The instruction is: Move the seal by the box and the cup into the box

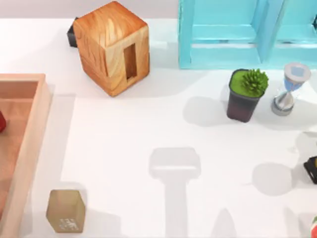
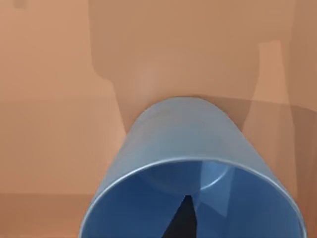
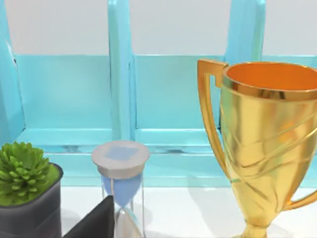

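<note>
**Cup carried over the box, seal not yet moved**

The box [image 1: 29,144] lies at the table's left edge in the top view, a shallow reddish-brown tray with raised plank walls. In the left wrist view its wooden floor [image 2: 54,99] spreads out beneath and beyond the left gripper, so I judge that arm to be inside the tray or just above it.

The cup [image 2: 190,148] sits directly under the left gripper's camera — blue, open mouth turned toward the wrist, its base farther off toward the wood. One dark finger [image 2: 183,218] reaches down inside the rim; the other is hidden, most likely outside the wall. From that I judge the gripper to be pinching the cup's wall, though whether the base already rests on the box floor I cannot tell.

The seal [image 1: 65,210], the small tan block with whitish speckles on its near face, stands on the table just outside the box's right wall, well clear of either arm.

The right gripper is parked at the table's right side, facing a plant pot [image 3: 27,198], an hourglass [image 3: 121,183] and a gold trophy [image 3: 267,144] in front of the turquoise frame [image 3: 119,99]. A dark finger tip pokes into its wrist view, but I cannot tell how its fingers are set.

Progress — roughly half: the cup needs releasing, then the seal must be picked up and carried over the wall.
</note>
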